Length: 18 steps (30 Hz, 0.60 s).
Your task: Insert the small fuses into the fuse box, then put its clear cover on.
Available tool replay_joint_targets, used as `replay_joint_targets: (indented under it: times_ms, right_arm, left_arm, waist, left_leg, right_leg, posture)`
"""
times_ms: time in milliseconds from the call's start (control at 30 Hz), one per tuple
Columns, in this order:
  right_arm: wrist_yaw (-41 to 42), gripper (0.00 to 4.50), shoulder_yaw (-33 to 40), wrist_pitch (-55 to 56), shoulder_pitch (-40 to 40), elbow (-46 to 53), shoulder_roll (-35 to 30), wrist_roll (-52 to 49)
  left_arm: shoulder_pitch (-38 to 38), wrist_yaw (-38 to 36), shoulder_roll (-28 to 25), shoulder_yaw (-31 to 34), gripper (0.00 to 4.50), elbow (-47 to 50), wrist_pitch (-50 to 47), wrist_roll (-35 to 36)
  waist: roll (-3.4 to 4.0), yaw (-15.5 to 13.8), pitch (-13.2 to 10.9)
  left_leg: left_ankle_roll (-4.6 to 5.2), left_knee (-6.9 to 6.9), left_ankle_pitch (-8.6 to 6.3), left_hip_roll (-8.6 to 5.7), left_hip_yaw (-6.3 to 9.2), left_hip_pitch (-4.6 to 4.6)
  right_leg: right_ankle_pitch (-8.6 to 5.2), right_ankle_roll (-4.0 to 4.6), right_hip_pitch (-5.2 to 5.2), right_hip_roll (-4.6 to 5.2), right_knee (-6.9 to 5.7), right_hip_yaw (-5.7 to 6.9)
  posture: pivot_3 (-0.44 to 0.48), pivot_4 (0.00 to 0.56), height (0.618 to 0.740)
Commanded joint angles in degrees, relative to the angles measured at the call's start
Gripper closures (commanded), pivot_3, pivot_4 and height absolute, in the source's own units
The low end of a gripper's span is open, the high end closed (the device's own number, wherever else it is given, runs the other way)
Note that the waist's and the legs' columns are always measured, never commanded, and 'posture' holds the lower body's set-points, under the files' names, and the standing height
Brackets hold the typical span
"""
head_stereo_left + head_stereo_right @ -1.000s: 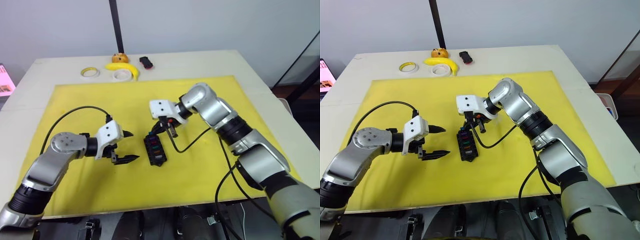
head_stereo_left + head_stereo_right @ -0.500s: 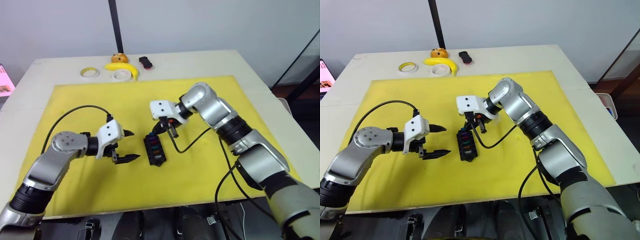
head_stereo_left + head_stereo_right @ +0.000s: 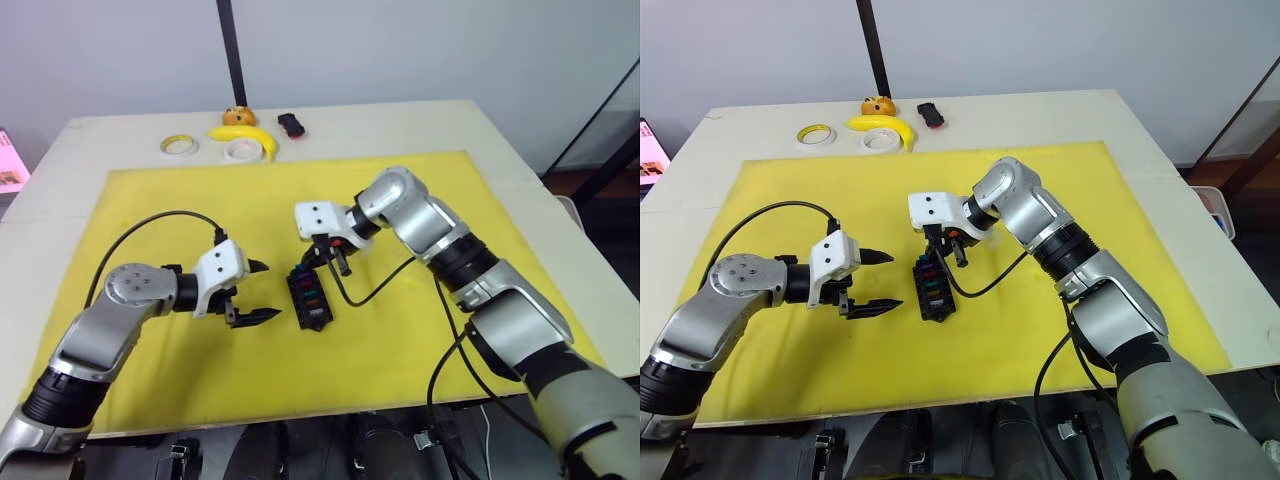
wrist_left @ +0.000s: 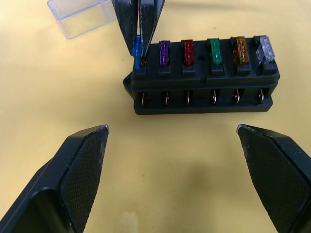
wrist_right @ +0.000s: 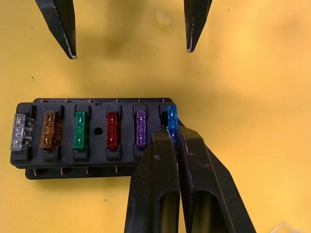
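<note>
The black fuse box [image 3: 310,298] lies mid-mat between my two grippers. Grey, amber, green, red and purple small fuses [image 5: 80,130] sit in one row of its slots. My right gripper [image 5: 174,133] is shut on the blue fuse [image 5: 172,119], which stands in the end slot at the box's far end. My left gripper [image 3: 255,292] is open just left of the box, level with its side and holding nothing. The clear cover [image 4: 82,14] lies on the mat just beyond the box, behind the right gripper's fingers [image 4: 146,19].
The yellow mat [image 3: 450,330] covers most of the table. At the far edge sit two tape rolls [image 3: 180,146], a banana [image 3: 245,135], an orange object [image 3: 238,116] and a small black-and-red object [image 3: 291,124]. A cable loops from each wrist.
My right gripper's fingers have stayed in place over the box's far end. The left arm and the fuse box have not moved.
</note>
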State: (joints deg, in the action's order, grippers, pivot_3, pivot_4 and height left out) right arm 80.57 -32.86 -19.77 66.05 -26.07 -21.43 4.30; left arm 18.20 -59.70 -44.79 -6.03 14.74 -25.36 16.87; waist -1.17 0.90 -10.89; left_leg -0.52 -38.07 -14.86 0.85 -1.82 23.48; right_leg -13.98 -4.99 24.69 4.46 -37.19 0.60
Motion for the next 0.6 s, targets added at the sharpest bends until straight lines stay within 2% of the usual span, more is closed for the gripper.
replay_joint_targets:
  times_ms: [33, 600]
  right_arm:
    - [0.27, 4.5, 0.71, 0.24, 0.17, 2.19, -0.5, 0.94]
    - [0.63, 4.5, 0.4, -0.11, -1.23, 5.08, -0.92, 2.86]
  left_arm:
    - [-0.08, -0.06, -0.1, 0.59, 0.06, 1.16, 1.44, -0.02]
    - [2.15, -0.86, -0.08, 0.33, 0.06, -1.26, 2.12, -0.22]
  waist:
    - [0.0, 0.0, 0.0]
    - [0.0, -0.03, 0.0]
  left_leg:
    - [0.0, 0.0, 0.0, 0.0, 0.0, 0.0]
    - [0.0, 0.0, 0.0, -0.01, 0.0, 0.0]
  right_leg:
    - [0.0, 0.0, 0.0, 0.0, 0.0, 0.0]
    - [0.0, 0.0, 0.0, 0.0, 0.0, 0.0]
  posture:
    - [0.0, 0.15, 0.74]
    - [0.0, 0.15, 0.74]
